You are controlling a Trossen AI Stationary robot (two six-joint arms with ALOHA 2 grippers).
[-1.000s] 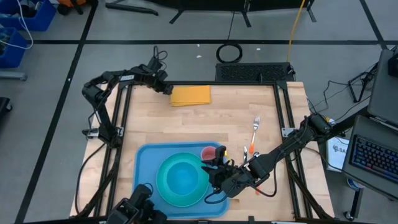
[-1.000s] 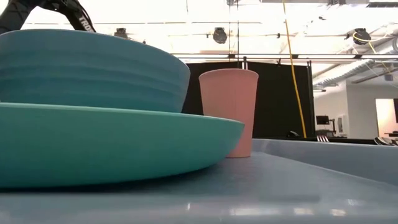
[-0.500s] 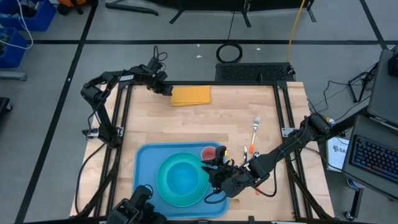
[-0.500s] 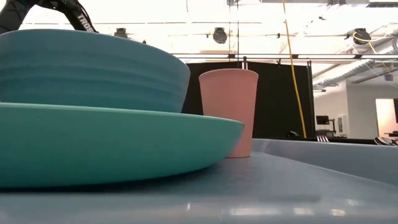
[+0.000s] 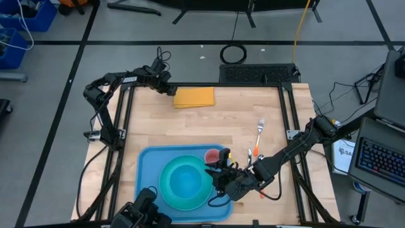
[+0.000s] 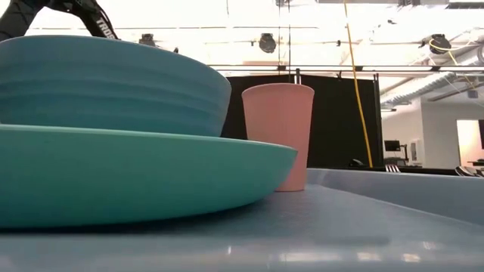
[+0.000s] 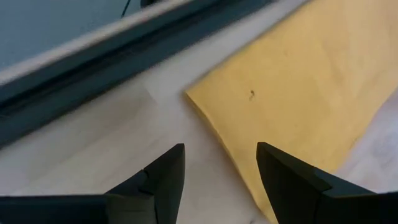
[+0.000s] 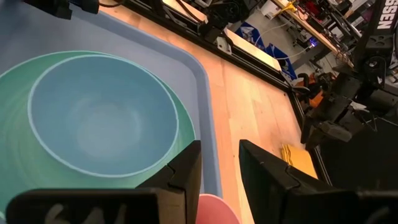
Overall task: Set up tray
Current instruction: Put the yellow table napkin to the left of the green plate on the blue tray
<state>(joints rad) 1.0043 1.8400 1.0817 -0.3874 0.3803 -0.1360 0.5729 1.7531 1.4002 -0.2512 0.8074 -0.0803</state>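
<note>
The blue tray lies at the table's near edge. On it rests a turquoise plate with a blue bowl standing in it. A pink cup stands upright on the tray floor beside the plate. My right gripper is open well above the cup's rim, at the tray's right side. A yellow napkin lies flat near the far edge. My left gripper is open, low at the napkin's left corner.
A fork with an orange handle lies on the bare wood right of the tray. Black frame rails run along the table's left and right sides. Bare wood stretches between the napkin and the tray.
</note>
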